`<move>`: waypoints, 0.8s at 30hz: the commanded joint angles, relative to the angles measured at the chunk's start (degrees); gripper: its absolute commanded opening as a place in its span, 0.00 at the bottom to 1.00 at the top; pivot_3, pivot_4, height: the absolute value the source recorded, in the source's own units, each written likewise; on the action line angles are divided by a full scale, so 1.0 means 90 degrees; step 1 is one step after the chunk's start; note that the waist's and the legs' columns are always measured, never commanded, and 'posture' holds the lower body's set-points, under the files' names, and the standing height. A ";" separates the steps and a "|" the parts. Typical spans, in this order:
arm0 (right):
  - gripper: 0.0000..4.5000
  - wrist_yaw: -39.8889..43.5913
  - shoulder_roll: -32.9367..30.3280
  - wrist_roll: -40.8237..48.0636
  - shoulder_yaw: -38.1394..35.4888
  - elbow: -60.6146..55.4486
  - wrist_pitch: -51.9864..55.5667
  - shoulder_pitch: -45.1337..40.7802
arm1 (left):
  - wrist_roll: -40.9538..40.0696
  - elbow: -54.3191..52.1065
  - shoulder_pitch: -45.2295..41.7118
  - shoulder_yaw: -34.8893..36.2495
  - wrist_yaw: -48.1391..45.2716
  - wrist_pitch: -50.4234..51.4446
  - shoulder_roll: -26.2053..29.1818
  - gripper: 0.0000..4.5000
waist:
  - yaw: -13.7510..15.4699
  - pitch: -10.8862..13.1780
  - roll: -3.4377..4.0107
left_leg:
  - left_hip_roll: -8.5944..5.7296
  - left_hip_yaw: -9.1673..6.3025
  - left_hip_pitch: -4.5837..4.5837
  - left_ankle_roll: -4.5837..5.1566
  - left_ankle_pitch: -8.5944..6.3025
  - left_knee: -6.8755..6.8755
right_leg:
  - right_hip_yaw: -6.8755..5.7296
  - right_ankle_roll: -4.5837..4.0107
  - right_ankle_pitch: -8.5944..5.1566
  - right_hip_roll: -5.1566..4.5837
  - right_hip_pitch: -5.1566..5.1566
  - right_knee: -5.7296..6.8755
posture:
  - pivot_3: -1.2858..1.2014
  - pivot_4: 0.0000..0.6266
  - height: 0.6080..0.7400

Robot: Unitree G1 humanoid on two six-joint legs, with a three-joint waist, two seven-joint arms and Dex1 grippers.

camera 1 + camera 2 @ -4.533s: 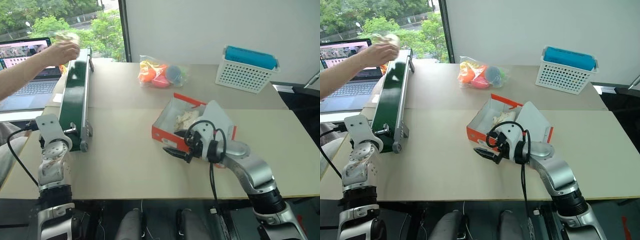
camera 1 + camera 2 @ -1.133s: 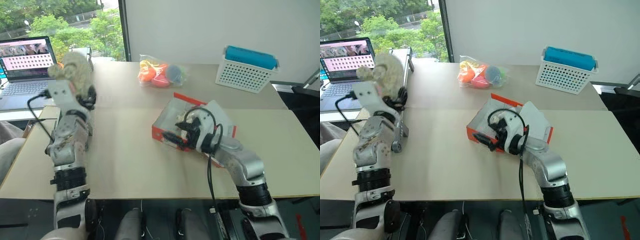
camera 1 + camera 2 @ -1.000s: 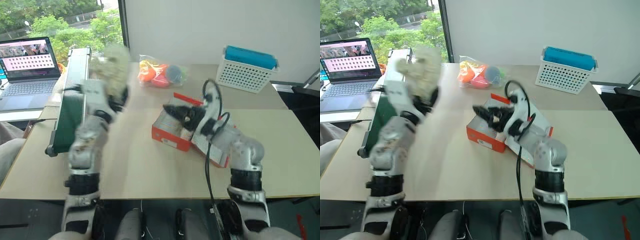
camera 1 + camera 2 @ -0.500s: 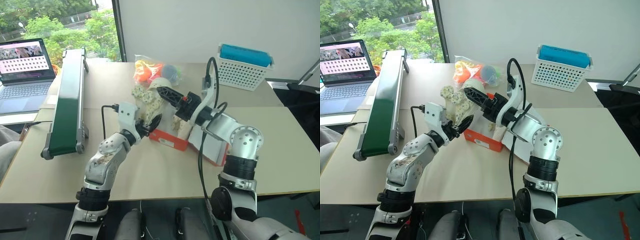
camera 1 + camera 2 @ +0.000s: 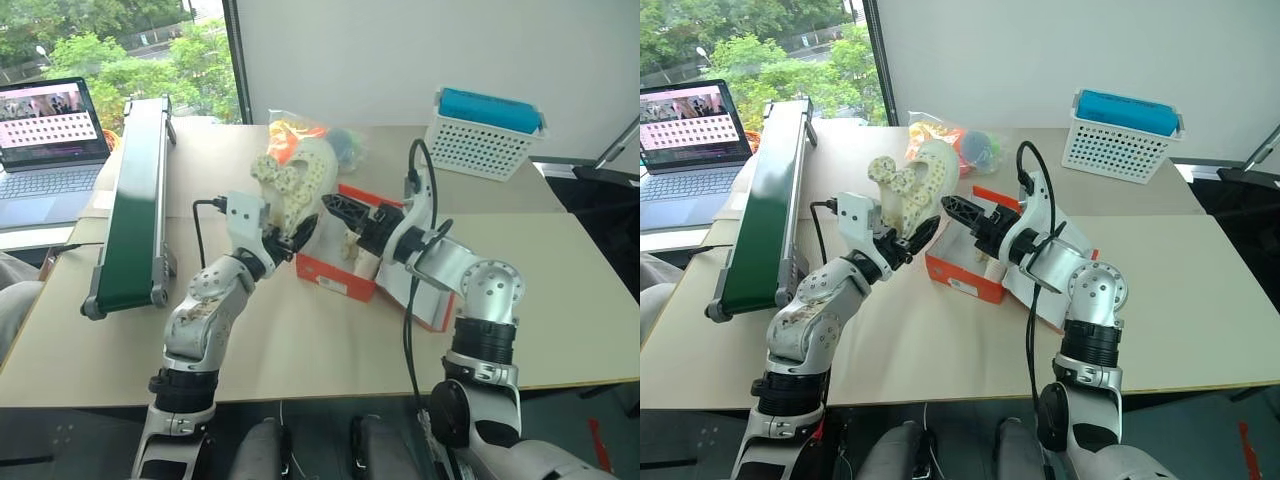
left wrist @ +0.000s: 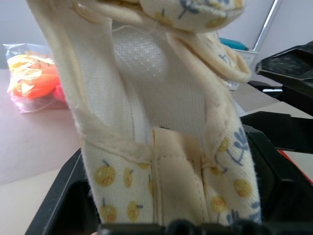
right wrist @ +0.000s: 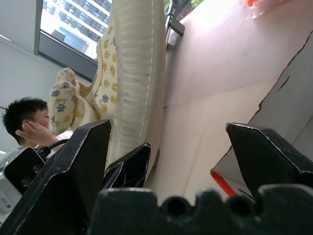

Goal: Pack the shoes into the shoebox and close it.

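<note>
A cream shoe [image 5: 293, 180] printed with small lemons and flowers stands upright, just left of the orange-red shoebox [image 5: 338, 277]. My left gripper [image 5: 287, 236] is shut on its lower end, and in the left wrist view the shoe [image 6: 161, 122] sits between both black fingers. My right gripper [image 5: 335, 207] stands open over the box's left end, pointing at the shoe from the right; its fingers [image 7: 73, 166] frame the shoe's sole [image 7: 134, 73]. Another cream shoe [image 5: 351, 247] lies inside the box, mostly hidden. The lid [image 5: 432, 292] lies open to the right.
A green conveyor [image 5: 130, 190] runs along the table's left side, with a laptop [image 5: 50, 120] beyond it. A clear bag of orange and blue toys [image 5: 975, 148] lies behind the shoe. A white basket [image 5: 485, 135] stands far right. A person [image 7: 24, 117] sits at the left.
My left gripper has carried the shoe from beside the conveyor across to the box's left edge and stood it more upright. The right gripper has turned to face it and risen a little.
</note>
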 commanded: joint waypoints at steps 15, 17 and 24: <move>0.61 -0.0191 0.0116 0.0354 -0.0083 -0.0214 -0.0369 -0.0219 | -0.0157 -0.0484 0.0039 -0.0147 -0.0127 0.0057 -0.0026 0.69 | -0.0001 0.0000 0.0000 | 0.0001 0.0000 0.0000 0.0000 0.0000 0.0000 | 0.0001 0.0000 0.0000 0.0002 0.0000 0.0000 | 0.52 0.24 0.69; 0.46 -0.0187 0.0106 0.0342 -0.0047 -0.0234 -0.0379 -0.0198 | -0.0104 -0.0471 0.0040 -0.0183 -0.0119 0.0073 -0.0006 0.69 | -0.0001 0.0000 0.0000 | 0.0001 0.0000 0.0000 0.0000 0.0000 -0.0001 | 0.0002 0.0000 0.0000 0.0002 0.0000 -0.0001 | 0.52 0.24 0.69; 0.19 -0.0283 0.0131 0.0335 0.0007 -0.0280 -0.0411 -0.0139 | 0.0268 -0.0440 0.0047 -0.0554 -0.0135 0.0221 0.0240 0.69 | -0.0001 0.0000 0.0001 | 0.0001 0.0000 0.0000 0.0000 0.0000 -0.0001 | 0.0003 0.0000 0.0000 0.0003 0.0000 -0.0001 | 0.52 0.24 0.69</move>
